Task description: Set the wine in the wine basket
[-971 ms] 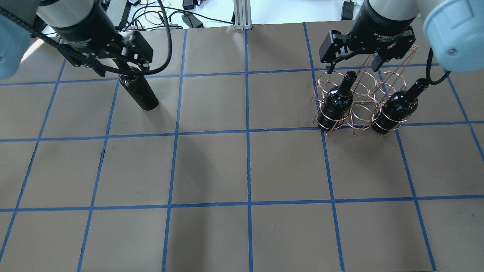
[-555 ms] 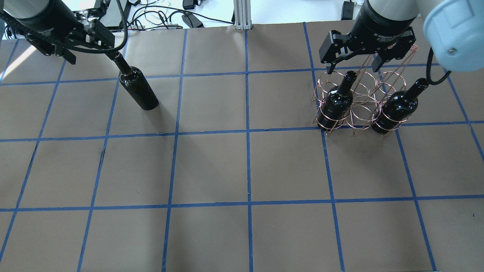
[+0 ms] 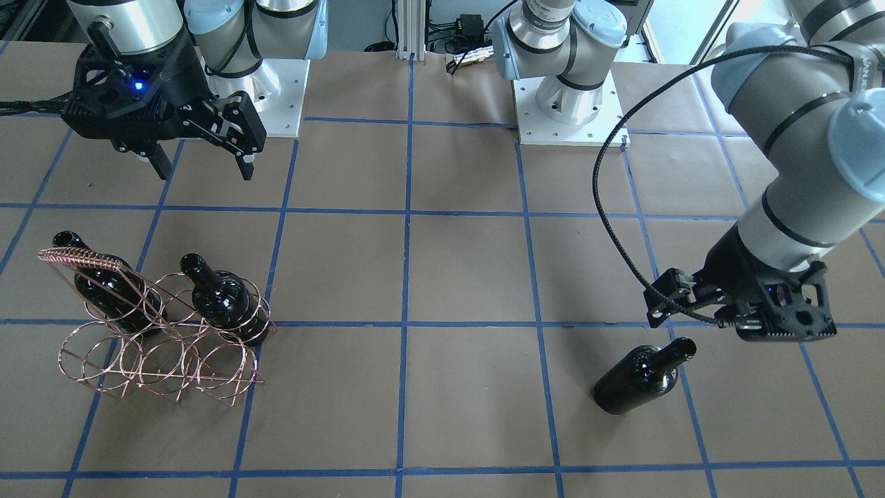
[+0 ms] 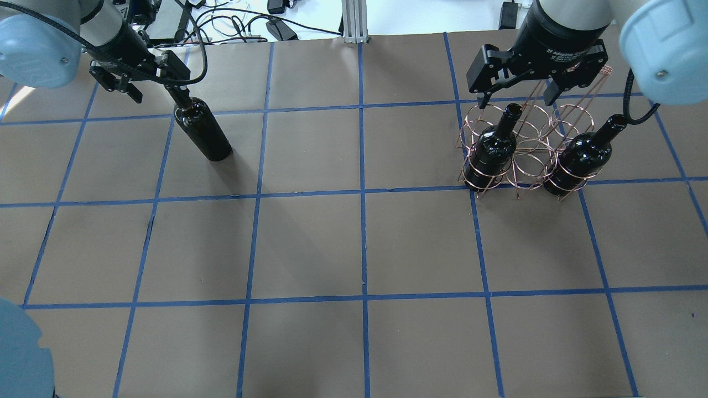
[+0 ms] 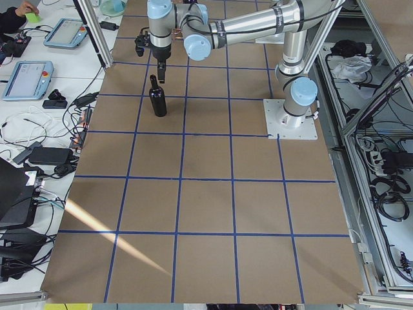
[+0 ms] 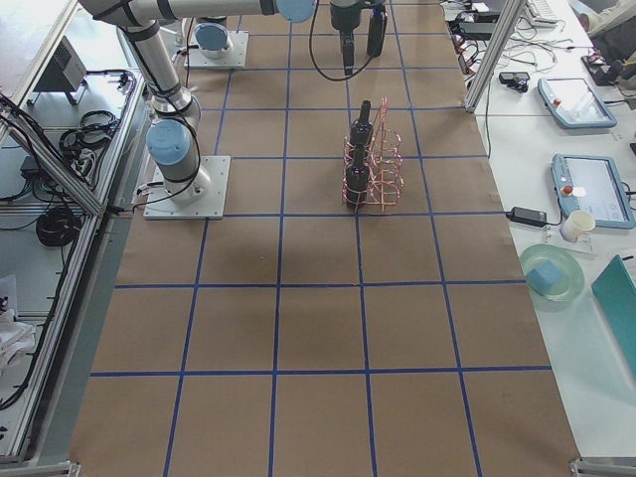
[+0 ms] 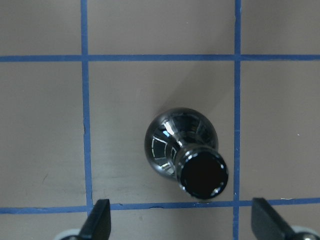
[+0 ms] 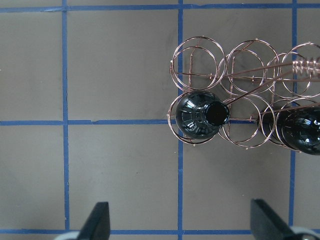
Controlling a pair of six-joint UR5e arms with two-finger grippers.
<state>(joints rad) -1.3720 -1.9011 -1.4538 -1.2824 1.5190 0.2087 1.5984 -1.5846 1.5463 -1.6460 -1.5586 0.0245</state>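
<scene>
Two bottles (image 4: pixel 491 150) (image 4: pixel 582 157) seated in the end rings of one row of the wire basket (image 3: pixel 160 346), one ring between them. Third bottle (image 4: pixel 202 130) upright alone on the worktop (image 4: pixel 359 249), well apart, on the robot's left. Left jaws spread wide just above its mouth, gripping nothing. Right jaws likewise spread, over the basket. Lettering on right wrist housing (image 4: pixel 564 38) too small to read.
</scene>
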